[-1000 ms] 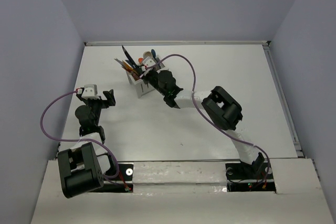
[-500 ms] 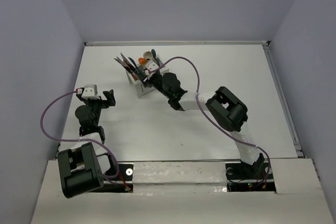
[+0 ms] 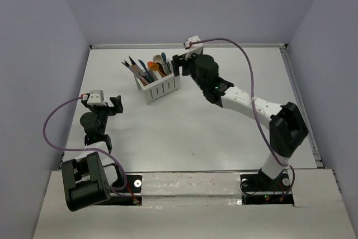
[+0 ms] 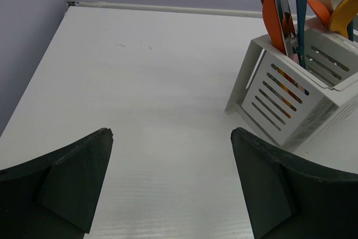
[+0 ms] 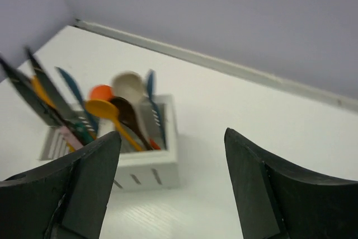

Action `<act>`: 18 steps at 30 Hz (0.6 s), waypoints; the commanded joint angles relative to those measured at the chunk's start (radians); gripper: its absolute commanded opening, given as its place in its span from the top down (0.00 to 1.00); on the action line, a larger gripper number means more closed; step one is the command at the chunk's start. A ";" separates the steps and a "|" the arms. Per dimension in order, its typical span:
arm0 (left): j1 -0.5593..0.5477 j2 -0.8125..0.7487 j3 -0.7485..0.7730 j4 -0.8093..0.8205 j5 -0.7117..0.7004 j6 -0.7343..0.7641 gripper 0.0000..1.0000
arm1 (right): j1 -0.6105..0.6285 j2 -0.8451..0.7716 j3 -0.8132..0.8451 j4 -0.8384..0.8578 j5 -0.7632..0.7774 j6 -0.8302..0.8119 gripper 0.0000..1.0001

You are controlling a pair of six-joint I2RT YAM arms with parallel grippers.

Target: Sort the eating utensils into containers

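The containers are one white slotted caddy (image 3: 159, 88) at the back middle of the table, also in the left wrist view (image 4: 291, 104) and the right wrist view (image 5: 148, 163). Several eating utensils (image 3: 146, 69) stand in it. Knives with dark blades and an orange spoon (image 4: 274, 18) lean in one compartment. Orange, brown and beige spoons (image 5: 114, 110) fill the other. My right gripper (image 3: 178, 65) hovers just right of the caddy, open and holding nothing (image 5: 173, 135). My left gripper (image 3: 116, 104) stands open and holding nothing (image 4: 170, 132), well to the caddy's left and nearer the front.
Bare white tabletop (image 3: 224, 132) lies around the caddy. Grey walls close in the back and both sides, with a rail (image 3: 296, 99) along the right edge. A purple cable (image 3: 53, 116) loops beside the left arm.
My right gripper has opened and drawn back from over the caddy to its right side, with the arm stretched out. The utensils in the caddy have shifted. The left arm has not moved.
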 commanded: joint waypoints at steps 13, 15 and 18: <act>0.002 -0.007 0.022 0.056 -0.007 0.018 0.01 | -0.520 -0.332 -0.562 -0.315 0.055 0.533 0.14; 0.002 -0.007 0.022 0.056 -0.008 0.018 0.01 | -0.520 -0.326 -0.558 -0.343 0.076 0.544 0.14; 0.002 -0.010 0.021 0.058 -0.010 0.018 0.01 | -0.520 -0.318 -0.570 -0.368 0.095 0.547 0.15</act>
